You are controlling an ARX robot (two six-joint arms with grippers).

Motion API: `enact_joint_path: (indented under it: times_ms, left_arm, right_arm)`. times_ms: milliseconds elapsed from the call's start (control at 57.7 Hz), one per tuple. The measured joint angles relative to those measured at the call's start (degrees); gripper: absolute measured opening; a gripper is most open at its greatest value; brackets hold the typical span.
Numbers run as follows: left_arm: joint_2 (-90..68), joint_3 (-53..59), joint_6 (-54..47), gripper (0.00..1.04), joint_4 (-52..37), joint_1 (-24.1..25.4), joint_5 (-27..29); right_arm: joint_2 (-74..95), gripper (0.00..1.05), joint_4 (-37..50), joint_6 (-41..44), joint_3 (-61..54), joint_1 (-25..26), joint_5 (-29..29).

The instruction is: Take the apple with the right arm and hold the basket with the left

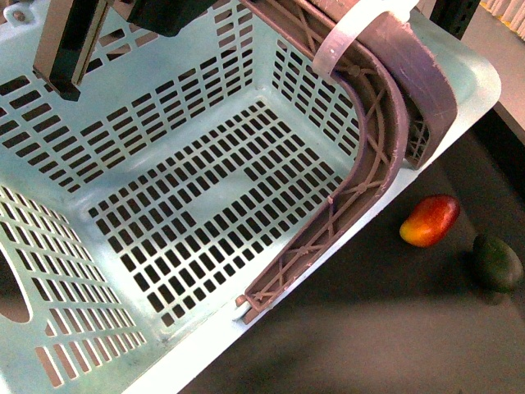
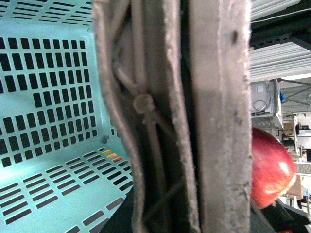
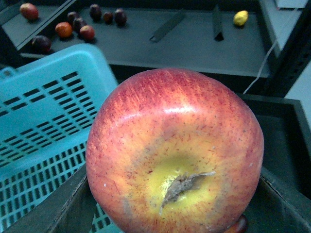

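The apple (image 3: 175, 145), red with a yellow dimple, fills the right wrist view. My right gripper (image 3: 175, 216) is shut on it, and its dark fingers (image 3: 73, 208) show at either side. The same apple (image 2: 269, 170) shows in the left wrist view, just past the handle. The aqua slotted basket (image 1: 164, 205) hangs tilted across the front view, and its floor is bare. My left gripper (image 2: 184, 218) is shut on the basket's brown handle (image 2: 194, 111), which fills that view. A white zip tie (image 1: 344, 37) binds the handle (image 1: 377, 131). The apple is out of the front view.
On the dark table right of the basket lie a red-yellow mango (image 1: 429, 220) and a dark green fruit (image 1: 497, 263). A dark arm part (image 1: 70, 49) hangs over the basket's far left wall. Behind, a shelf (image 3: 194, 43) carries several small fruits (image 3: 73, 29).
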State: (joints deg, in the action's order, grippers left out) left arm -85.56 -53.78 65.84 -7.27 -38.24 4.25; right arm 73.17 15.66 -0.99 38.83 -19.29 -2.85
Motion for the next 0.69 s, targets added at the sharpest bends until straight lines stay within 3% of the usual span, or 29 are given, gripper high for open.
enact_joint_path:
  times_ms: [191, 312, 416, 554, 641, 693]
  left_arm:
    - [0.00, 0.00, 0.00, 0.15, 0.00, 0.00, 0.04]
    - [0.00, 0.00, 0.00, 0.15, 0.00, 0.00, 0.02]
    - [0.00, 0.00, -0.07, 0.15, 0.00, 0.00, -0.24]
    - [-0.09, 0.02, -0.39, 0.15, 0.02, 0.00, 0.59]
    - [-0.09, 0.00, -0.46, 0.15, 0.02, -0.02, 0.07]
    - [-0.09, 0.00, -0.24, 0.15, 0.02, -0.02, -0.20]
  right_arm:
    - [4.92, 0.75, 1.46, -1.42, -0.13, -3.58, -1.03]
    - [4.59, 0.97, 1.60, -1.99, -0.31, -4.42, -2.34]
    - [0.50, 0.96, 2.95, -1.77, -2.14, -2.56, -6.34]
    - [-11.43, 0.96, 3.32, 0.66, -9.05, 3.98, -13.33]
    - [-14.45, 0.78, 17.97, 0.63, -15.78, 6.27, -9.51]
    - [-16.35, 0.66, 21.40, 0.66, -19.50, 7.63, -8.24]
